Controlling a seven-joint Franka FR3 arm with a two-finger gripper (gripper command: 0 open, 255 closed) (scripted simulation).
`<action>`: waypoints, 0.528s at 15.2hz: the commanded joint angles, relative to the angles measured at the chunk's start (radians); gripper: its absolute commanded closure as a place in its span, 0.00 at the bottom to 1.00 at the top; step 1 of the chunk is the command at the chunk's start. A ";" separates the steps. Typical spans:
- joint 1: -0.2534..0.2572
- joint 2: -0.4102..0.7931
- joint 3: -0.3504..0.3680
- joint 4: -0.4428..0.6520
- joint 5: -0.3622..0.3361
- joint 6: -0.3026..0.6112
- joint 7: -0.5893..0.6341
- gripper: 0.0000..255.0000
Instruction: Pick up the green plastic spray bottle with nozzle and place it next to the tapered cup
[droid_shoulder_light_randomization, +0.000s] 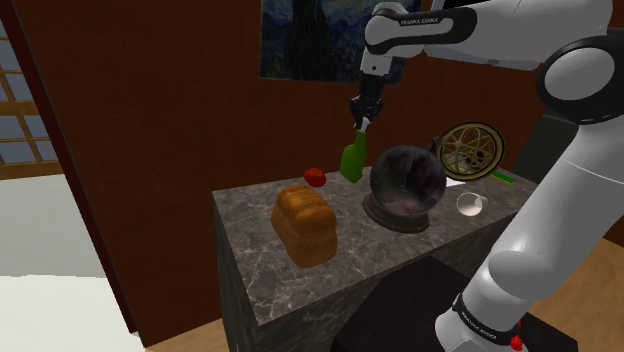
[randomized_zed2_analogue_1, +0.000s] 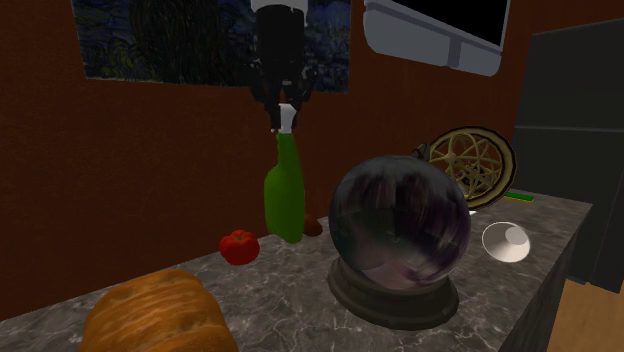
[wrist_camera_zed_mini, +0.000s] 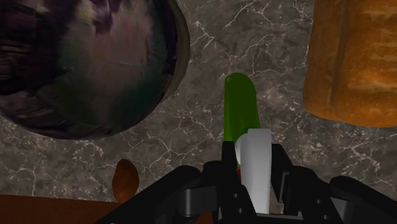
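Your green spray bottle is held upright in the air above the marble counter, close to the dark red wall. Its long axis is vertical: the wide base points down at the stone and the narrow neck, capped by a white nozzle, points straight up into the gripper. The two black fingers are clamped on that white nozzle from either side, as the wrist view shows plainly. The base hangs above the counter.

In the second exterior view a small red tomato-like fruit sits near the bottle's foot on its left, and a large dark crystal ball on a round base stands near it on the right. The pale tapered cup lies beyond the ball, well apart from the bottle, with a golden ringed ornament behind it. A loaf of bread sits nearer the counter's front edge.
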 joint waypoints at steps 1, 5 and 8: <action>0.000 0.004 0.000 0.029 0.000 -0.026 0.000 1.00; 0.000 0.013 0.000 0.095 0.002 -0.082 -0.001 1.00; -0.001 0.023 -0.001 0.148 0.003 -0.125 -0.001 1.00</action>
